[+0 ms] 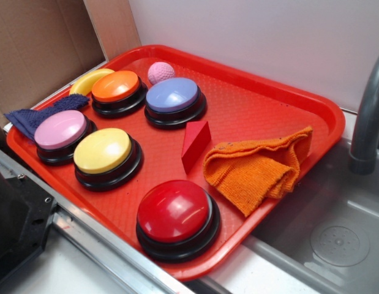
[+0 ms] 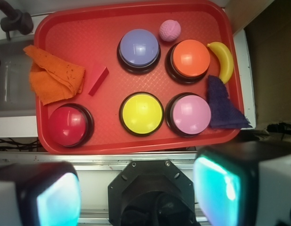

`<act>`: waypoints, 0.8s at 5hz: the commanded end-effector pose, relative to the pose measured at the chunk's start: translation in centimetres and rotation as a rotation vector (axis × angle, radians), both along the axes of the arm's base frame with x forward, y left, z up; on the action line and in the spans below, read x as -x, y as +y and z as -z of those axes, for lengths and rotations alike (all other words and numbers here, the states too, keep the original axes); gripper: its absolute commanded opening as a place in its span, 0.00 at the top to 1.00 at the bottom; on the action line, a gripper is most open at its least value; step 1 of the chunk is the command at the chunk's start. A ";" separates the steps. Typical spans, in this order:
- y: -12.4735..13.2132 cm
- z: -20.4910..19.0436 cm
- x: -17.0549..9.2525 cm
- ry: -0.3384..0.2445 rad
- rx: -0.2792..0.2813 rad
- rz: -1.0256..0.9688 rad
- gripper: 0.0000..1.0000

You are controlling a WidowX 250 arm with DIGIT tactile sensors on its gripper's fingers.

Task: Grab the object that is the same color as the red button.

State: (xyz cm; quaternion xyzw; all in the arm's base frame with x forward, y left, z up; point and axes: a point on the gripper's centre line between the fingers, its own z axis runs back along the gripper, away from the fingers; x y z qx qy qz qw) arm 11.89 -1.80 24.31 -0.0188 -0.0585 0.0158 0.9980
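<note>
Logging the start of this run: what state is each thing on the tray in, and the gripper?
Red wedge: on its side, free, beside the orange cloth.
Red button: upright, untouched.
Yellow button: upright.
Pink button: upright.
Orange button: upright.
Purple button: upright.
Orange cloth: crumpled.
Blue cloth: crumpled, over the tray edge.
Banana: lying flat.
Pink ball: resting.
Gripper: open, empty.

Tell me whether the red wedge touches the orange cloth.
Not touching. The wrist view shows the red wedge close to the orange cloth, a narrow strip of tray between them.
</note>
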 end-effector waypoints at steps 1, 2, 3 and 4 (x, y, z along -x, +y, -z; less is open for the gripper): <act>0.0 0.0 0.0 0.000 0.000 0.000 0.00; -0.8 1.2 -0.9 -0.005 -0.023 -0.055 0.00; -2.0 3.3 -2.6 -0.050 0.000 -0.180 0.00; -2.6 6.1 -5.1 -0.080 0.038 -0.361 0.00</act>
